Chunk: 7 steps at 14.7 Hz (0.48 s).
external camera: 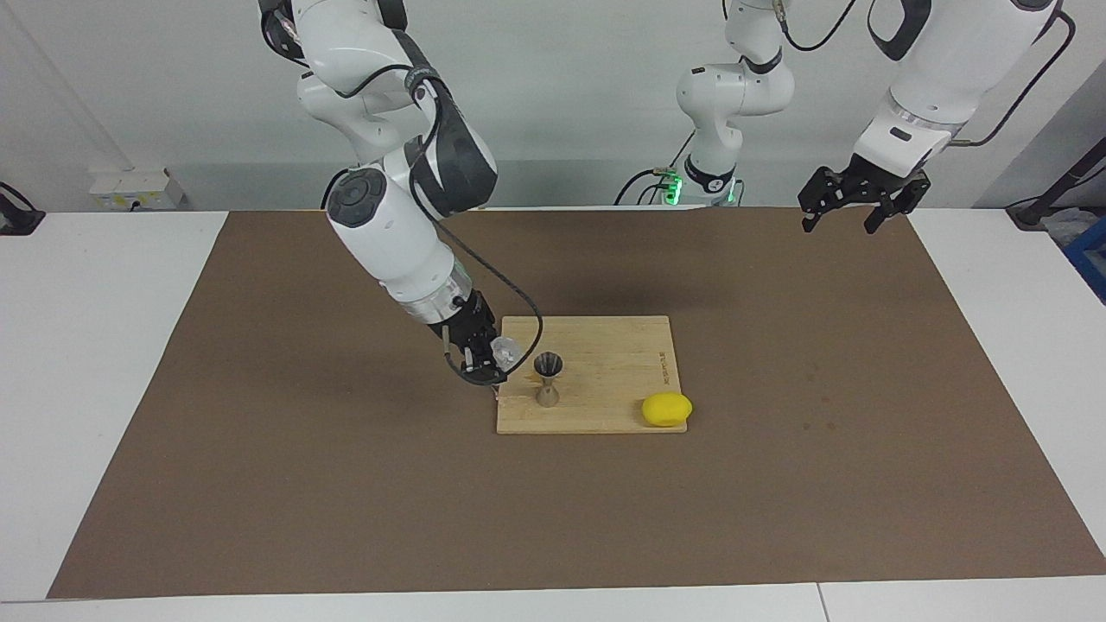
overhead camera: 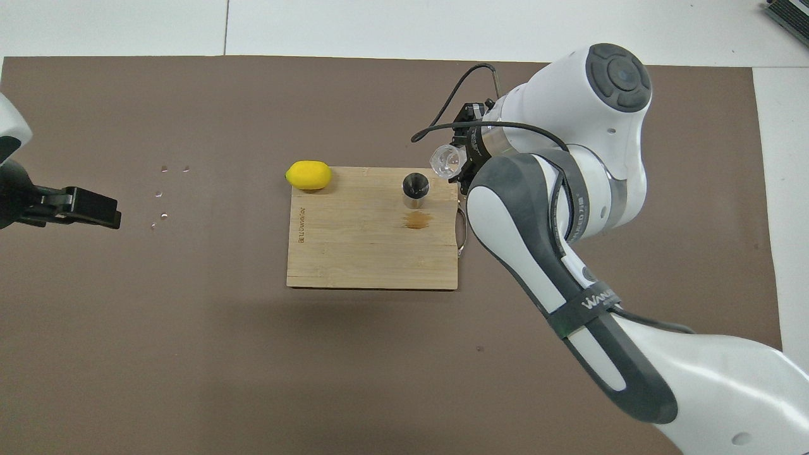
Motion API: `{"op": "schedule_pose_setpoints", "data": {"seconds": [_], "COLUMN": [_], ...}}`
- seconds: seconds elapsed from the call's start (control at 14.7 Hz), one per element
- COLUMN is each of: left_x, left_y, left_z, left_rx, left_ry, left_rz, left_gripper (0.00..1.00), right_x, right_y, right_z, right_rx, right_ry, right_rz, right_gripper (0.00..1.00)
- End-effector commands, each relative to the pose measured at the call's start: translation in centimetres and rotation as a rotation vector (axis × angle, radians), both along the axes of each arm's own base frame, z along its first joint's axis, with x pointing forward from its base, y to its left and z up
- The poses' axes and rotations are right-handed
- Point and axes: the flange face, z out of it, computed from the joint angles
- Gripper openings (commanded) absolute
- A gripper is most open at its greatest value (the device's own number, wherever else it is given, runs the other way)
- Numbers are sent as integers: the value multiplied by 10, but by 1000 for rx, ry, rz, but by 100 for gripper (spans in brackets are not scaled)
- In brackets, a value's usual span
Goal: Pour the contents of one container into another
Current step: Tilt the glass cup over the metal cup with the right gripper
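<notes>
1. The right gripper's fingers are clenched on the clear glass tumbler, carried tilted with its mouth toward the steel jigger, apparently to bring the rim over the jigger's cup for pouring.
2. The left gripper waits with its fingers spread and empty, up over the mat at its own end of the table, well apart from the work so the pouring arm has room.
3. The right gripper hangs over the cutting board's edge toward the right arm's end, the glass just beside the jigger and not yet above it.
4. The jigger stands upright on the board, mouth open to receive.
5. A lemon rests at the board's corner farthest from the robots, out of the way.
</notes>
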Motion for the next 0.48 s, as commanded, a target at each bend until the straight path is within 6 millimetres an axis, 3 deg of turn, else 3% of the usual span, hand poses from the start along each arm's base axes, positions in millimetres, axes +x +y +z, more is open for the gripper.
{"op": "schedule_pose_setpoints", "data": {"seconds": [0.0, 0.2, 0.41], "left_x": [-7, -7, -7], "left_y": [1, 1, 1], "left_z": [5, 5, 5], "left_rx": [15, 15, 15], "left_ry": [-1, 0, -1], "left_rz": [-6, -6, -6], "left_gripper": [100, 100, 100], "right_x": [3, -4, -6], "right_y": [11, 28, 30], "right_z": [0, -3, -3], "right_rx": [-51, -125, -150], "right_ry": [-31, -65, -74], "right_rz": [11, 71, 87], "right_gripper": [0, 0, 0]}}
